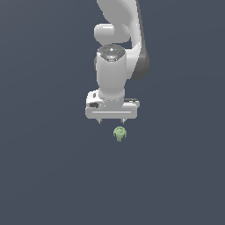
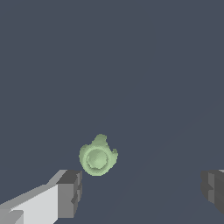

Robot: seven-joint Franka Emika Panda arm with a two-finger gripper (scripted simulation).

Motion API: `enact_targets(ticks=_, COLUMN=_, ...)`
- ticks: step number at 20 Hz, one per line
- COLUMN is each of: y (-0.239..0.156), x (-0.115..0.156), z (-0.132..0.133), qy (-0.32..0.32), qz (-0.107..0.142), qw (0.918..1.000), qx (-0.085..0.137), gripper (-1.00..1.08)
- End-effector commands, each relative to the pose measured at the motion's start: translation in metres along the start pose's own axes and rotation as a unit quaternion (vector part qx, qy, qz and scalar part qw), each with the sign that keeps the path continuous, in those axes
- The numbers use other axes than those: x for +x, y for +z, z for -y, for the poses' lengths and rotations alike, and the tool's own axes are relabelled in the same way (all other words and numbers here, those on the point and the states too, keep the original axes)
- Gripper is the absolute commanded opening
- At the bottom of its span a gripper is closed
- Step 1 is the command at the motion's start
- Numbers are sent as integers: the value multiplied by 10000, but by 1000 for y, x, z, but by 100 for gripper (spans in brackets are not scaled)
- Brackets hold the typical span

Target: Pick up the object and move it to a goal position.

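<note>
The object (image 1: 119,133) is a tiny pale green lumpy item with a rounded top and small stubs, lying on the dark grey floor. In the exterior view it sits just below the white gripper (image 1: 111,121), slightly toward that view's right. The gripper points down and is open, with only its short fingertips (image 1: 99,121) showing under the hand. In the wrist view the object (image 2: 97,156) lies close to one grey finger pad (image 2: 70,192), off the midline of the gripper (image 2: 142,190); the other pad (image 2: 214,189) is far from it. Nothing is held.
The white arm (image 1: 116,39) rises from the gripper to the top of the exterior view. The floor (image 1: 44,176) is a plain dark grey surface with no other objects or edges in view.
</note>
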State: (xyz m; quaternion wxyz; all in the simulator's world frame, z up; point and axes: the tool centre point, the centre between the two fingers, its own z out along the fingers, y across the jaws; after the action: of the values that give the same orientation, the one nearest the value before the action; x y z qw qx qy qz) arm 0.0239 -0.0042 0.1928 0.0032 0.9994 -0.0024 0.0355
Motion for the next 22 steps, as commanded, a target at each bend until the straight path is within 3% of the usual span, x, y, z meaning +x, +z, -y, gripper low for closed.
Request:
enact_targets(ticks=1, y=0, x=0, z=0, qy=0, qz=0, qw=10000, qx=0, gripper=100)
enact_targets(ticks=22, y=10, x=3, z=-2, qy=-305, qz=-27, qw=9995, qx=40, gripper=100)
